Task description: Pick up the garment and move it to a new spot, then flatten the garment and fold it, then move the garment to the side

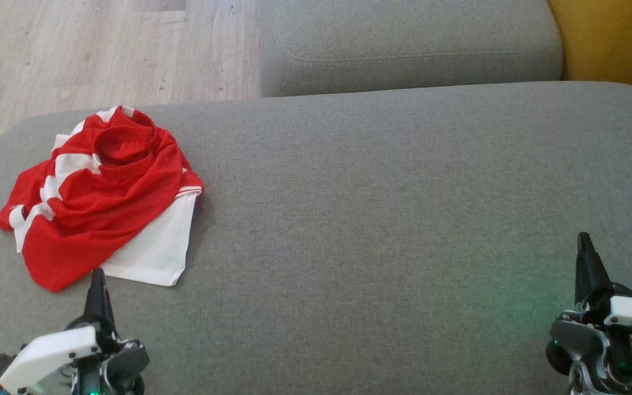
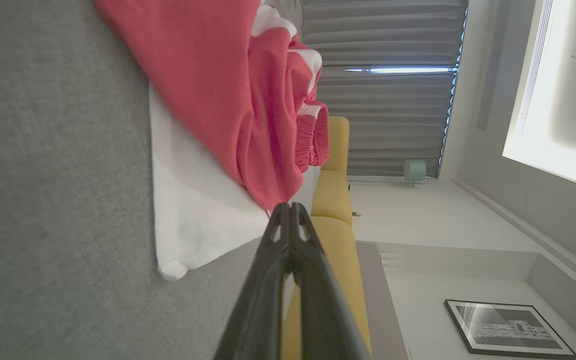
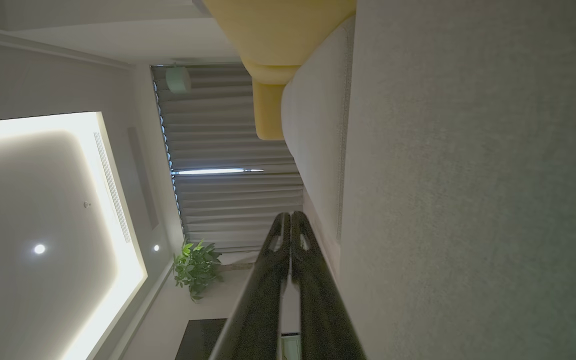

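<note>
While both arms sit low at the near edge of the grey seat cushion (image 1: 382,219), my left claw (image 1: 97,273) is pinched fully closed, fingers pressed together w/ nothing between them. Its tip points right at the near edge of the garment (image 1: 102,186), approx. where the red cloth meets the white panel. Can't tell if it's touching or just short of it. From the left wrist cam the tip lines up w/ the lowest red corner, and the white part lies flat on the cushion beside it.

Garment is red & white, crumpled in a loose heap on the left end of the cushion, near the rounded far-left corner. Red bulk is bunched on top. A white flap sticks out flat toward me on its right side. A gathered, elastic-looking red edge shows in the left wrist view.

My right claw (image 1: 583,238) is closed tight too and empty, over bare cushion at lower right of the head view, well apart from the garment.

Beyond the seat: a second grey cushion (image 1: 404,49), wood floor (image 1: 74,55) upper left, yellow upholstery (image 1: 618,38) upper right. Wrist cams catch a pleated curtain (image 3: 228,200), a potted plant (image 3: 195,267) & a framed picture (image 2: 508,327) on the wall.
</note>
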### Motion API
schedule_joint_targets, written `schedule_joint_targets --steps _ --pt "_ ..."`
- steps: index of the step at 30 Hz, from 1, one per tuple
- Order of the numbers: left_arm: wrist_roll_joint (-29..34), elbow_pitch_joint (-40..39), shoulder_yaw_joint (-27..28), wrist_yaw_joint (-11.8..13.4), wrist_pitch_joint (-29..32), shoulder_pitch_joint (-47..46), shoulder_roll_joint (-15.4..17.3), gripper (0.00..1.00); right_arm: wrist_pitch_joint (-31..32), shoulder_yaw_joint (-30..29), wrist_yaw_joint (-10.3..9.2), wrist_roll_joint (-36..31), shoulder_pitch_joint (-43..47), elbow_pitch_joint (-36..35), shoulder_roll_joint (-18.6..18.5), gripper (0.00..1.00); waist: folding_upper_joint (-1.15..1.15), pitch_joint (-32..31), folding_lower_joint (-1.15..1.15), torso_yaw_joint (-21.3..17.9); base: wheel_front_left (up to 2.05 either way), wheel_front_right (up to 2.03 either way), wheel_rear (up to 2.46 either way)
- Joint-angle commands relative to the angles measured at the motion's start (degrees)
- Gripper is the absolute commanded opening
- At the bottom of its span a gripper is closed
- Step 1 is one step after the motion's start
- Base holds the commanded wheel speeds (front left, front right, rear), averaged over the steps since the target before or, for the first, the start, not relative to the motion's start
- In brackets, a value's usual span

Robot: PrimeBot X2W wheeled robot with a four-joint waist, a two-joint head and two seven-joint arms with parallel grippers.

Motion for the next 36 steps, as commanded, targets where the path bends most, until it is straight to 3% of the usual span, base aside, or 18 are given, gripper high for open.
schedule_joint_targets --steps 1,5,18,36 --pt "0.0 0.0 0.0 0.0 0.0 0.0 0.0 1.0 0.0 0.0 0.0 0.0 0.0 0.0 0.0 1.0 0.0 0.0 0.0 0.0 0.0 0.0 0.0" --pt "0.0 3.4 -0.3 0.0 0.0 1.8 -0.2 1.0 0.0 0.1 -0.18 0.0 2.1 3.4 0.4 1.0 0.0 0.0 0.0 0.0 0.0 0.0 0.0" --pt "4.0 2.1 -1.5 0.0 -2.2 2.2 -0.2 1.0 -2.2 2.0 -0.07 -2.3 2.3 2.8 0.4 1.0 0.0 -0.7 0.0 0.3 0.0 0.0 0.0" --pt "19.9 -1.8 -4.7 2.4 -5.1 2.9 -0.1 1.0 -5.1 3.4 0.06 -19.2 3.1 0.3 0.2 1.0 0.0 -1.7 0.0 0.7 0.0 0.0 0.0"
